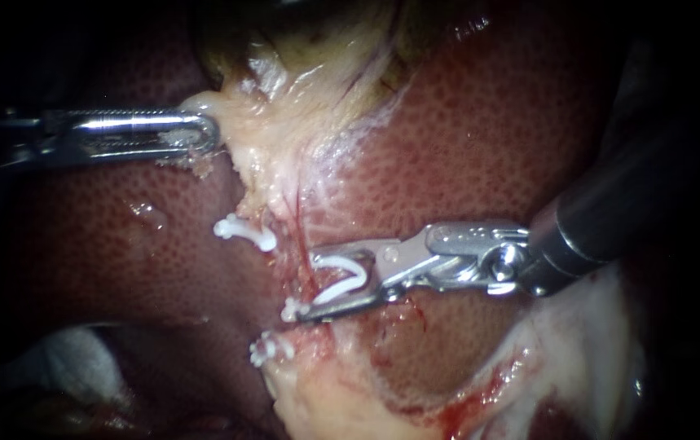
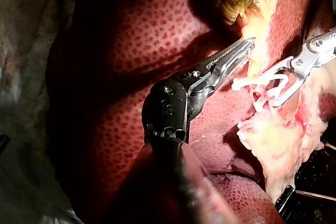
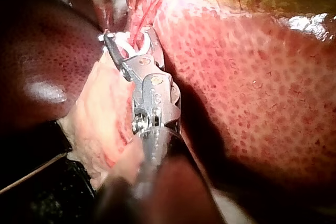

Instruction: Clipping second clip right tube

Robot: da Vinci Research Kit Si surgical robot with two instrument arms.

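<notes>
Liver [image 1: 488,147] behind, right instrument [image 1: 313,287] jaws hold an unclosed clip [image 1: 343,288] astride the tube [image 1: 299,236], so I'd squeeze squarely while left instrument [image 1: 203,134] jaws clamp pale tissue [image 1: 284,122].

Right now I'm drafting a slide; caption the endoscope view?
Right instrument holds an open white clip around a tube; left instrument grips pale tissue beside the liver.

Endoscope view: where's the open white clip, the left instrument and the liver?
open clip [image 1: 341,289], endoscope view, on its lower arm.
left instrument [image 1: 207,134], endoscope view, at its tip.
liver [image 1: 488,138], endoscope view, on bare surface.
</notes>
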